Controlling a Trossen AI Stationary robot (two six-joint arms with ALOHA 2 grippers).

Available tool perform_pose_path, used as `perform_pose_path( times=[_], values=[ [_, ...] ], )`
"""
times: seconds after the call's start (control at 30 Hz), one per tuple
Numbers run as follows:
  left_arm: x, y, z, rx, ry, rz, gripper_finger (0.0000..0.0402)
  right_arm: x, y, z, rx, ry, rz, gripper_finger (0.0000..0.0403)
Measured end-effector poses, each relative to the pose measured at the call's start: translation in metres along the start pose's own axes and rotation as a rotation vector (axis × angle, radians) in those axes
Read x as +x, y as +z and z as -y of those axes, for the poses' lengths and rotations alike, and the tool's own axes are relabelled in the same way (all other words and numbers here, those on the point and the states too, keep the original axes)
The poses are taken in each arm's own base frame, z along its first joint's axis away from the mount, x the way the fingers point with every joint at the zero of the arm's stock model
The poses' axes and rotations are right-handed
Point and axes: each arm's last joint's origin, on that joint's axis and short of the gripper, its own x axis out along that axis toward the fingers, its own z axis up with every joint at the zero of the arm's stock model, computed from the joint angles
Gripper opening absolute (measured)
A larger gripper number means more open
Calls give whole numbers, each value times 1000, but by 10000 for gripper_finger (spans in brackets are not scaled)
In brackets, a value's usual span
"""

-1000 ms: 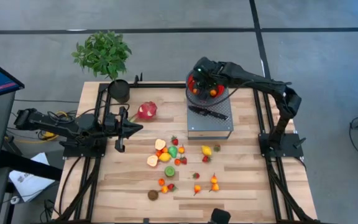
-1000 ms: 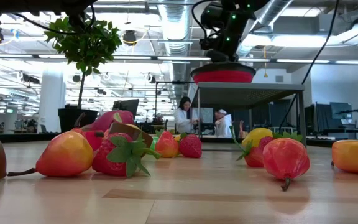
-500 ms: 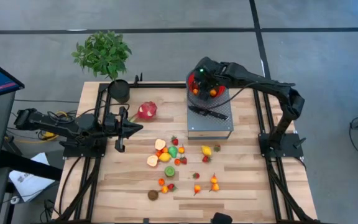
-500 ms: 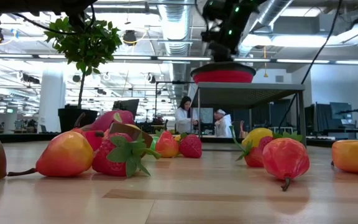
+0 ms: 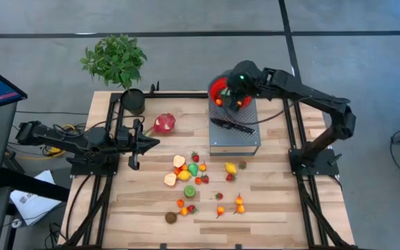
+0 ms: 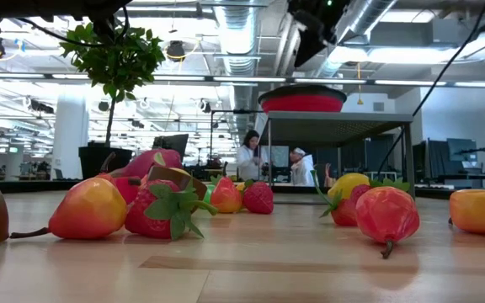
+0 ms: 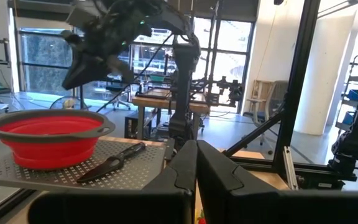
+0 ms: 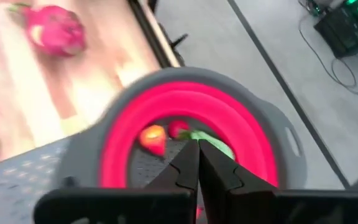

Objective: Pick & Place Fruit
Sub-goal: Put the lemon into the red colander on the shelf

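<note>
Several small toy fruits [image 5: 189, 173], red, orange, yellow and green, lie loose in the middle of the wooden table, with a brown one [image 5: 171, 217] nearer the front. The pink dragon fruit [image 5: 164, 123] lies farther back on the left. The red bowl [image 8: 114, 143] stands on a grey perforated platform [image 5: 236, 139] and holds an orange fruit [image 8: 153, 138], a red one and a green one. My right gripper [image 8: 197, 163] hangs shut above the bowl, tipped downward, with nothing in it. My left gripper [image 5: 144, 144] waits shut at the table's left side.
A black-handled knife [image 5: 231, 126] lies on the platform in front of the bowl. A potted plant [image 5: 132, 101] stands at the table's far left corner. Black frame rails [image 5: 297, 160] run along the table's left and right sides. People stand in the room behind.
My right gripper has risen out of the bowl and drawn back toward the table's right edge, still pointing down at the bowl. The fruits in the bowl and on the table have stayed where they were.
</note>
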Motion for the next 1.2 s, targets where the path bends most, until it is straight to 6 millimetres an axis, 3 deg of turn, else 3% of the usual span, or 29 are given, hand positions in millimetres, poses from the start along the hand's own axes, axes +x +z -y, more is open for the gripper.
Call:
perform_pose_path(
  times=[0.23,0.47,0.73,1.03,1.2],
  values=[
    [0,0,0,0,0,0,3,-17,-11,-31,-1,69,50,2],
    [0,0,0,0,0,0,3,-27,-58,-66,131,163,134,1],
    [0,0,0,0,0,0,3,-54,-103,-94,312,245,214,1],
    [0,0,0,0,0,0,3,-86,-121,-128,325,250,266,0],
    [0,0,0,-1,0,1,3,-92,-131,-154,344,257,244,0]
  ],
)
